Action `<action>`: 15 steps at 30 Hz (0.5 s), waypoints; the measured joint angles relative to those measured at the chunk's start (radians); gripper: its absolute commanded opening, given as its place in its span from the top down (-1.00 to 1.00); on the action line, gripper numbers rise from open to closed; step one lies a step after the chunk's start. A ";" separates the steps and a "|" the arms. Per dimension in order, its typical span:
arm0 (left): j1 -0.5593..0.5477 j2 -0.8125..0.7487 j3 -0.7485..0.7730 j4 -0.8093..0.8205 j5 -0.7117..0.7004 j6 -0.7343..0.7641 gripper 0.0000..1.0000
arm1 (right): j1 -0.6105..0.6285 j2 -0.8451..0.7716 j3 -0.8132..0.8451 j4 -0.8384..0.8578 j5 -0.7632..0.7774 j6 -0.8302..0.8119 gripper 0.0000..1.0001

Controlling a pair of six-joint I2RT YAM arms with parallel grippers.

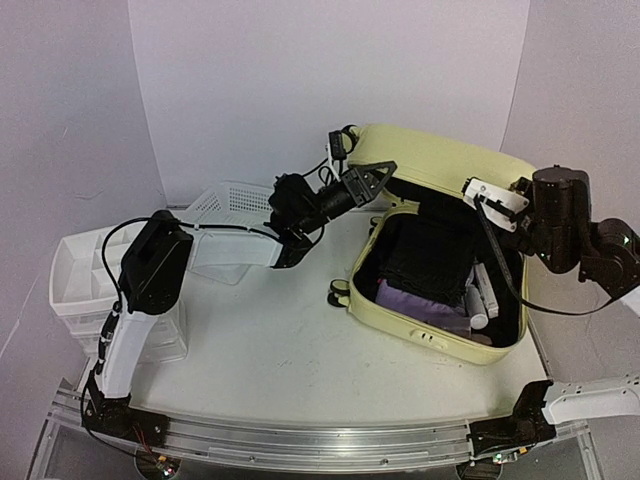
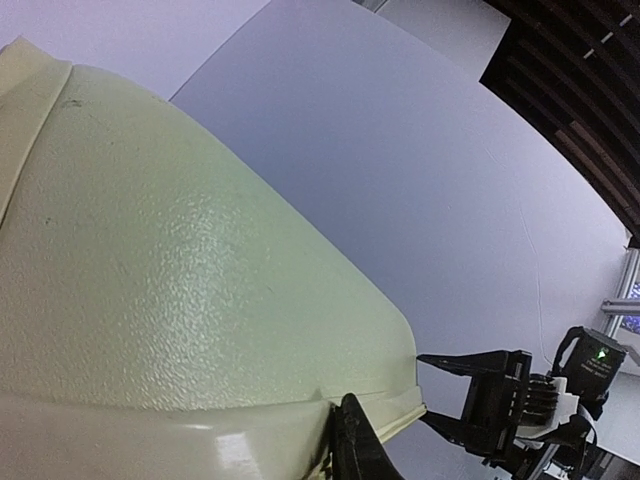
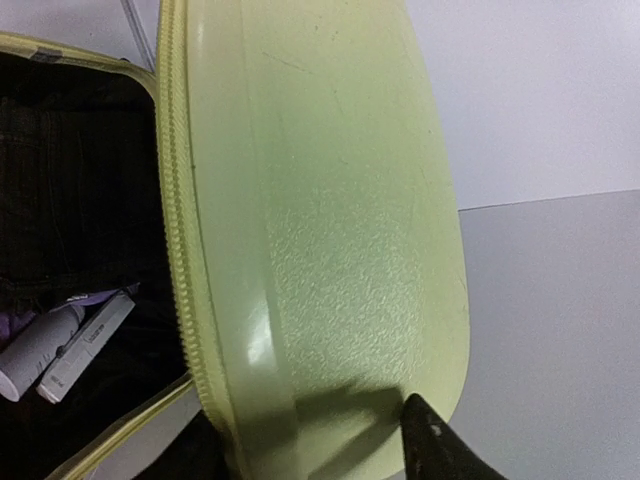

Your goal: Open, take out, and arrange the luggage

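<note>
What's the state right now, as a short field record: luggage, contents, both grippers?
luggage: open, lid raised
contents: purple cloth and white tubes inside
left gripper: pinching the lid's left rim
right gripper: at the lid's right edge, grip unclear
left of luggage: mesh basket, drawer organizer

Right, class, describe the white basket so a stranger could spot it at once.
Start at the large pale yellow suitcase lying open on the table's right. Go left from its raised lid to the white basket behind the left arm. Unlike the solid-walled white drawer organizer nearer the left edge, its sides are open mesh.
</note>
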 measured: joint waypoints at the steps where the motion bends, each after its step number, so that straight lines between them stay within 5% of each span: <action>1: 0.004 -0.010 -0.017 0.011 -0.006 -0.004 0.81 | 0.002 0.021 0.015 0.002 0.000 -0.010 0.27; 10: 0.068 -0.097 -0.178 0.043 0.023 0.026 0.08 | -0.003 0.194 0.082 0.013 0.018 -0.047 0.96; 15: 0.111 -0.210 -0.396 0.026 0.068 0.092 -0.11 | -0.007 0.246 0.135 -0.011 0.014 -0.045 1.00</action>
